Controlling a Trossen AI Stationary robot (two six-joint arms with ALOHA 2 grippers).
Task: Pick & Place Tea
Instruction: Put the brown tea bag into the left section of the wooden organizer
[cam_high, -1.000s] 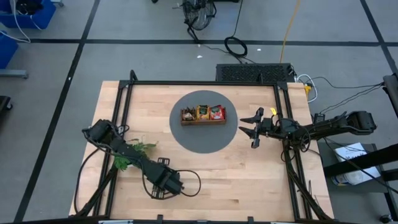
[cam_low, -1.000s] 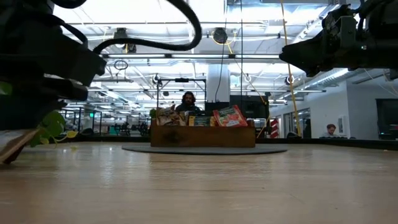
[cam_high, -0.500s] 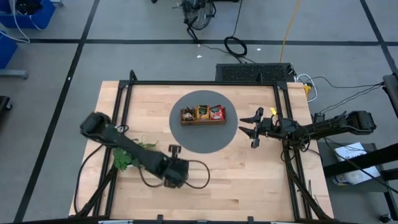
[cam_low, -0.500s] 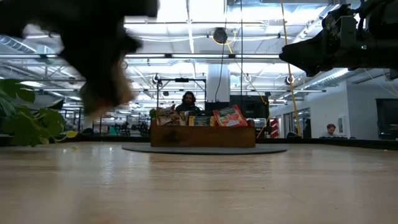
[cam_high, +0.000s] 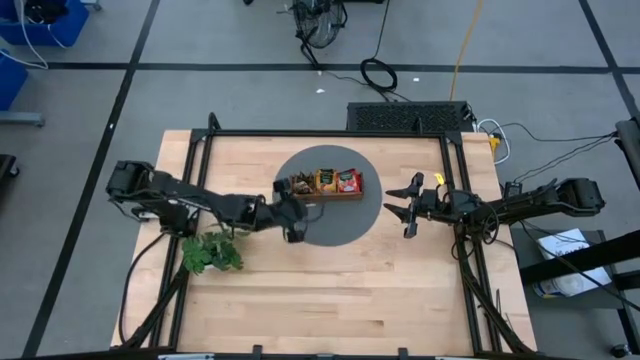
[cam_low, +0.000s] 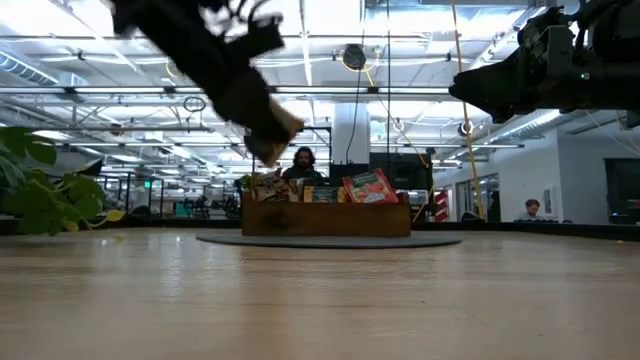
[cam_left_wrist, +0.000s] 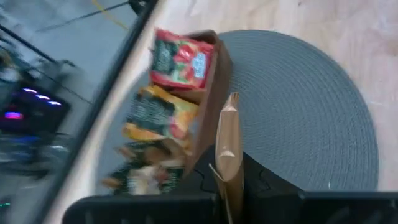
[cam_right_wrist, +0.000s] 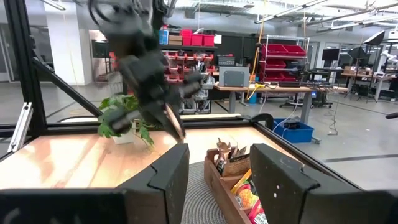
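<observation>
Left gripper, centre frame, pinched a flat tan tea sachet beside the brown wooden tray; right gripper, right of centre, partly open.

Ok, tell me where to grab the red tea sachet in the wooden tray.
Grip the red square tea sachet by its upper edge, which stands tilted above the brown wooden tray's front wall. Come from straight above, fingers on its two flat faces; the walls hide the rest.

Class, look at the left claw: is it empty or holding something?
Holding something. The left claw is shut on a thin tan sachet, edge-on, beside the tray over the grey mat.
</observation>
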